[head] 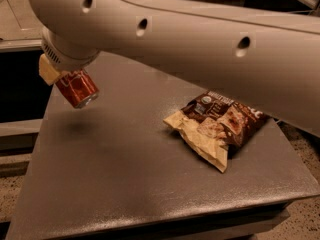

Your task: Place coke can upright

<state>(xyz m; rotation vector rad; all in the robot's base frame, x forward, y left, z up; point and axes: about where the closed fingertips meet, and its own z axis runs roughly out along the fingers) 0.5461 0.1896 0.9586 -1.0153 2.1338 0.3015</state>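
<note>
The red coke can (77, 88) hangs tilted in the air above the far left part of the grey table (125, 184), its silver end pointing down and to the right. My gripper (64, 77) is shut on the can from above, at the end of the big white arm that crosses the top of the camera view. A pale finger (48, 70) shows on the can's left side. The can's shadow lies on the table just below it.
A brown and cream snack bag (217, 126) lies flat on the right half of the table. The table's front edge runs along the bottom, with floor at both sides. The arm hides the table's far side.
</note>
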